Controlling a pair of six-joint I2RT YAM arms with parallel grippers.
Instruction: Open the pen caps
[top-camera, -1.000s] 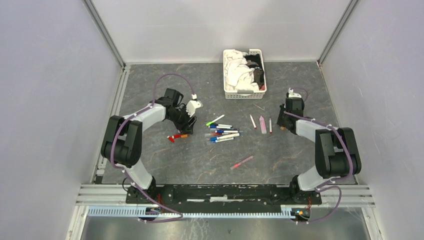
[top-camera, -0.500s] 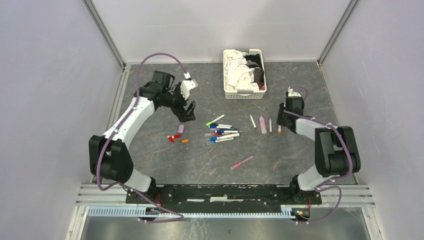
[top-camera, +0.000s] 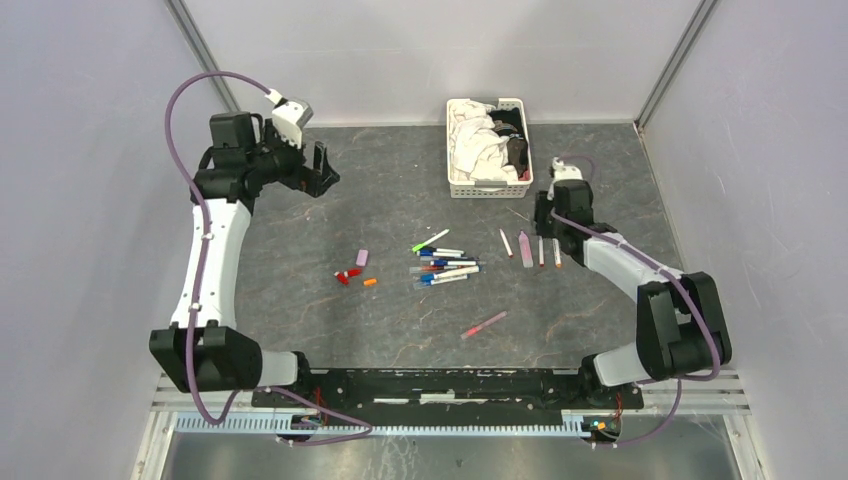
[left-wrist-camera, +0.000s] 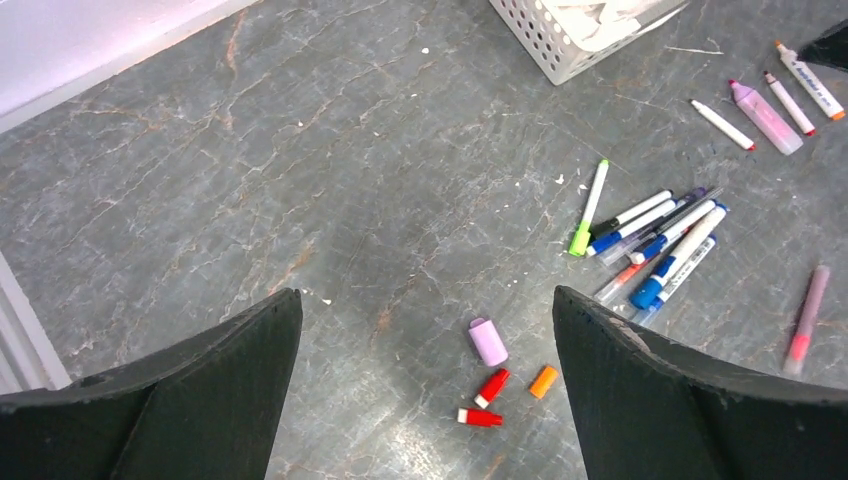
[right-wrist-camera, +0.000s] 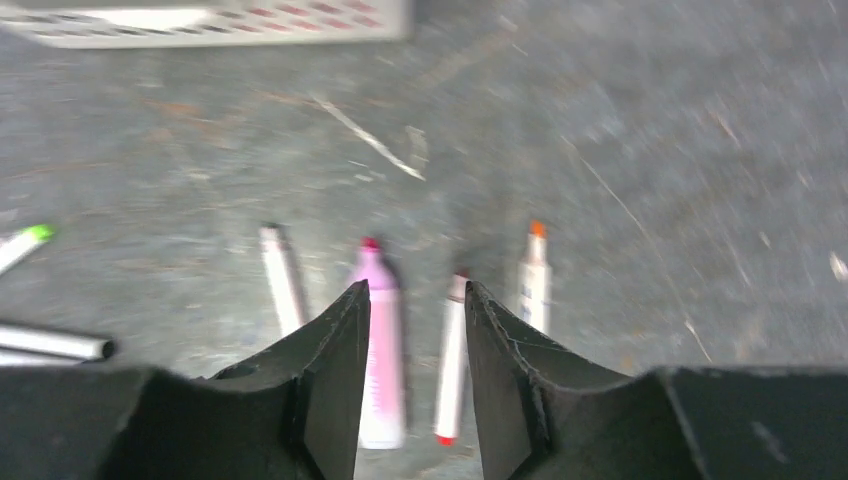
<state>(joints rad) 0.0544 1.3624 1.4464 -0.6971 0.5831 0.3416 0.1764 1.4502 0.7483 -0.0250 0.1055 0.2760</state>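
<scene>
Several pen caps lie left of centre: a lilac cap (top-camera: 362, 257) (left-wrist-camera: 488, 342), two red caps (top-camera: 348, 274) (left-wrist-camera: 492, 387) and an orange cap (top-camera: 370, 282) (left-wrist-camera: 543, 381). A bunch of pens (top-camera: 445, 268) (left-wrist-camera: 655, 240) lies mid-table, with a green-ended pen (top-camera: 430, 241) beside it. A pink-red pen (top-camera: 484, 323) lies nearer. A row of pens (top-camera: 525, 248) lies at the right. My left gripper (top-camera: 325, 172) (left-wrist-camera: 428, 300) is raised at the back left, wide open and empty. My right gripper (top-camera: 541, 228) (right-wrist-camera: 417, 300) hovers over that row, open and empty, above a lilac marker (right-wrist-camera: 380, 340) and a red-tipped pen (right-wrist-camera: 452, 370).
A white slatted basket (top-camera: 487, 186) (left-wrist-camera: 560, 45) of cloths stands at the back centre, just behind the right gripper. Grey walls and metal rails close in the table on the left, back and right.
My left arm has lifted from the caps and swung far to the back left, leaving the lilac cap on the table. My right gripper has shifted left over the row of pens.
</scene>
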